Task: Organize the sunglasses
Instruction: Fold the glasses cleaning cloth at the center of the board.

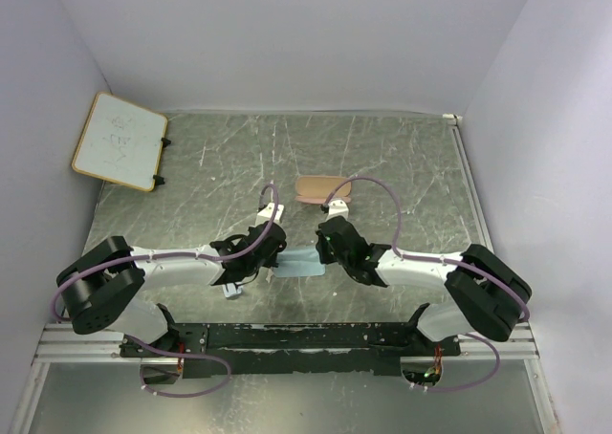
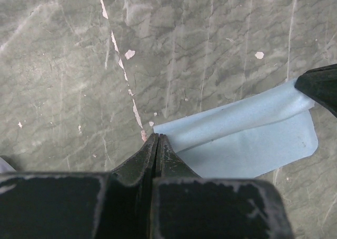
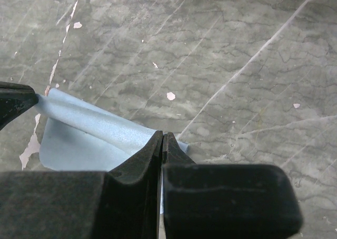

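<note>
A light blue-grey cloth (image 1: 302, 263) lies between my two grippers, folded over along its far edge. My left gripper (image 2: 157, 136) is shut at the cloth's (image 2: 247, 139) far left corner, which runs in under its tips. My right gripper (image 3: 162, 134) is shut on the cloth's (image 3: 89, 128) right corner; a pale strip shows between its jaws. Each gripper's tip shows at the edge of the other's wrist view. A small white looped shape, probably the sunglasses (image 1: 229, 288), lies by the left arm. The tan-pink case (image 1: 322, 189) lies beyond the grippers.
A small whiteboard (image 1: 120, 140) leans at the back left corner. White walls close in the table on three sides. The table's surface (image 1: 402, 157) is grey-green with scratches and chipped white spots. The arm bases sit on a black rail (image 1: 296, 336) at the near edge.
</note>
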`<action>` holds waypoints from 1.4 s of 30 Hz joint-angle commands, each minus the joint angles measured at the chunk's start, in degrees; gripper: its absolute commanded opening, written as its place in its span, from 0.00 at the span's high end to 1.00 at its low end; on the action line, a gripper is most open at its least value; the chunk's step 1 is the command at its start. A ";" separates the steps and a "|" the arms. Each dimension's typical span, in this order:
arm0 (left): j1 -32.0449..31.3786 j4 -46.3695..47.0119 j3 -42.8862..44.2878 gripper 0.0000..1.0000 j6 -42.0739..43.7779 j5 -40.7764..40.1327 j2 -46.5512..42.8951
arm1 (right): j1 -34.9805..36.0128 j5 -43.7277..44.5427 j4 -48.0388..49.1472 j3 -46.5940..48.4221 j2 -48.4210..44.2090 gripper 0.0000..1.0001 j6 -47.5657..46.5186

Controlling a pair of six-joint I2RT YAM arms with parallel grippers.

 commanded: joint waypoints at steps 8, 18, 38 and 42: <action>-0.38 -0.27 1.12 0.93 1.01 -1.34 0.08 | 1.08 1.86 -0.48 -1.20 -0.68 1.00 1.36; -0.38 0.18 1.31 0.93 1.05 -0.41 0.14 | 1.02 4.41 -1.46 -0.64 -0.40 1.00 0.73; -0.64 0.80 0.34 0.93 0.59 0.41 -0.54 | 0.89 3.83 -1.16 -1.47 -0.93 1.00 1.28; -0.81 0.86 0.08 0.93 0.49 0.62 -0.50 | 0.86 3.76 -1.07 -1.85 -0.91 1.00 1.50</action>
